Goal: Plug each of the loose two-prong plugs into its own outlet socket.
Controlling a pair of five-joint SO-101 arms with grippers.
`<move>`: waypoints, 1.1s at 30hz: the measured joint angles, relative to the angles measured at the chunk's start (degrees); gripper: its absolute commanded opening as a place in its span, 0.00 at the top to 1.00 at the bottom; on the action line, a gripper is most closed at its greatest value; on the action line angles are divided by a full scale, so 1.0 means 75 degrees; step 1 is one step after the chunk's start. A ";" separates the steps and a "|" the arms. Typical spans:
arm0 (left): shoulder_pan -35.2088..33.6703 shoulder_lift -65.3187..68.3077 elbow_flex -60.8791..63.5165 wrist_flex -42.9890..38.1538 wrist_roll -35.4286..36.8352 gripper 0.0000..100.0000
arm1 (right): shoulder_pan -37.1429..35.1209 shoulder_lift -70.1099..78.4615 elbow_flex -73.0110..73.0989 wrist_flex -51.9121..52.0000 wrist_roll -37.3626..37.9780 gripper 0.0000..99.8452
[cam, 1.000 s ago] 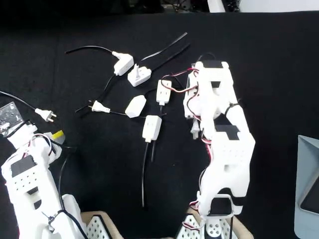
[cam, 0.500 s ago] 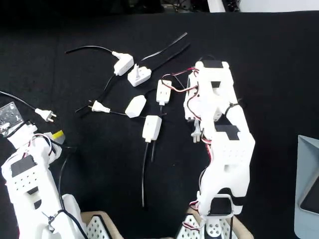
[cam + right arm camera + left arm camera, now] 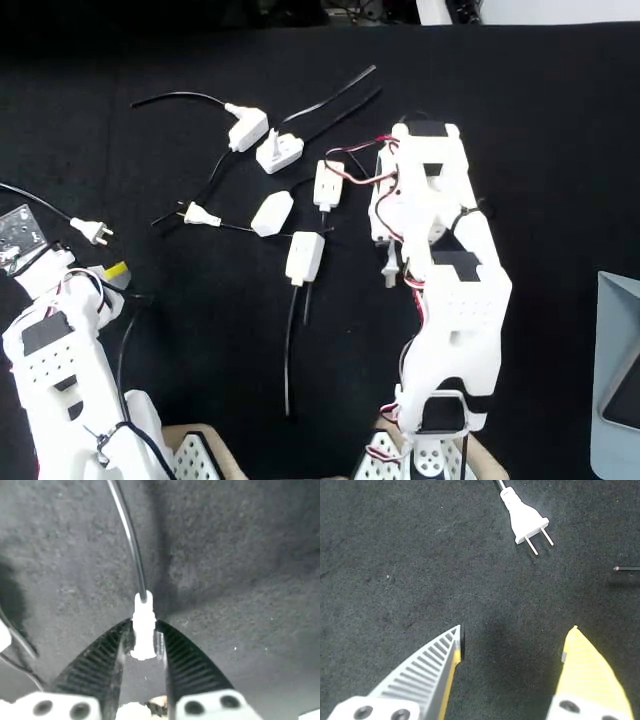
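Note:
My right gripper [image 3: 144, 628] is shut on a small white two-prong plug [image 3: 144, 635] whose black cord [image 3: 127, 535] runs away over the cloth. From above, that plug [image 3: 389, 268] hangs under the right arm, right of a white outlet socket [image 3: 305, 255]. Another socket [image 3: 328, 183] lies farther back, with a white block [image 3: 280, 152] and a flat white piece [image 3: 271, 212] nearby. My left gripper [image 3: 516, 627] is open over bare cloth, a short way from a loose white plug [image 3: 526, 520], which lies at the table's left [image 3: 90, 231]. One more plug lies mid-left.
Black cords [image 3: 330, 100] trail across the black cloth toward the back. A grey box [image 3: 615, 380] stands at the right edge. A small grey part [image 3: 18, 235] lies at the far left, beside the left arm.
The plug in my right gripper has shifted slightly, first toward the front, then a little left. The left arm and the loose plugs have not moved.

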 measured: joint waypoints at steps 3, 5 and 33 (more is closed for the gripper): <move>0.0000 0.0000 0.0000 0.0000 0.0000 0.68 | -0.0023 -0.0316 -0.0012 0.0129 0.0305 0.99; 0.0000 0.0000 0.0000 0.0000 0.0000 0.68 | -0.0117 -0.0879 0.0012 0.0129 0.0387 0.99; 0.1571 0.3950 -0.5322 0.3411 -0.1969 0.67 | -0.1676 -0.7549 0.7033 -0.6283 -0.2438 0.99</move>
